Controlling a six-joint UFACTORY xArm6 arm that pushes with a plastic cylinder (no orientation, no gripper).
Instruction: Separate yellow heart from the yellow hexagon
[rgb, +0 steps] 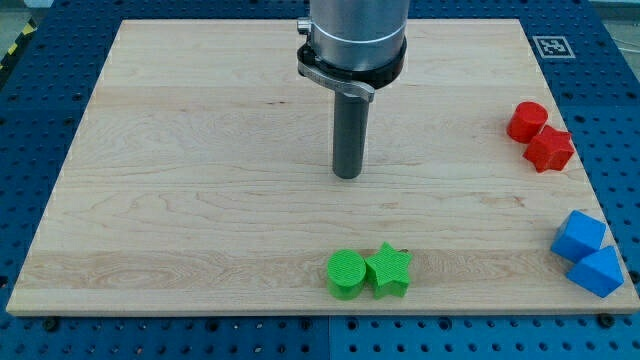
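While the rod hung down from the view's top centre, my tip (347, 175) sat on bare board near the middle, touching no block. No fingers on this rig, just a plain rod end, so nothing to be apart, together or clamped.

Nearest to the tip: a green cylinder (346, 273) and a green star (389, 270), touching each other, toward the view's bottom, below the tip with clear board between. Further out, at the view's right edge: a red cylinder (526, 121) touching a second red block (549, 149), shape unclear, maybe a star or hexagon. Lower right corner: two blue blocks, an upper blue block (579, 236) and a lower blue block (598, 271), touching, on the wooden board (200, 150) near its right edge. Exact shapes not readable.

Task things: neither the yellow heart nor the yellow hexagon showed anywhere in view. Could be hidden behind the arm housing at the view's top, or off the board; cannot tell.

Step in hand, as a judgement: the push had not started, tip parked or searching. The next move would call for locating the yellow pair first, then setting the tip beside the heart on the side facing the hexagon and pushing it away, staying clear of the green pair.
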